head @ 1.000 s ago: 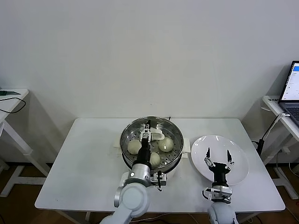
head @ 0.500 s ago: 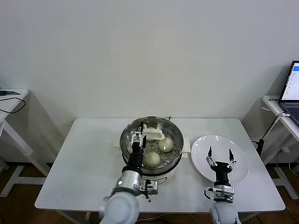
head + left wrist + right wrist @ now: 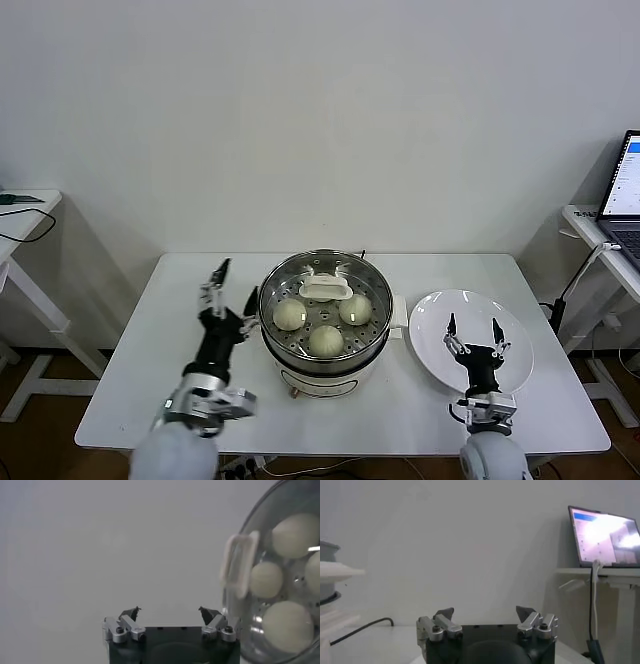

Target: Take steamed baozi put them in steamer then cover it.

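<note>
The steel steamer stands mid-table on its cream base. The clear glass cover sits on it, its cream handle near the far side. Through the glass I see three baozi in the head view, and several in the left wrist view, beside the cover handle. My left gripper is open and empty, raised just left of the steamer, and it also shows in the left wrist view. My right gripper is open and empty above the white plate, and shows in the right wrist view too.
An empty white plate lies right of the steamer. A laptop sits on a side table at the far right, and another side table stands at the far left. A cable runs behind the steamer.
My left gripper has let go of the cover handle and moved left, off the steamer to the table beside it. The cover stays on the steamer. The right gripper has barely moved.
</note>
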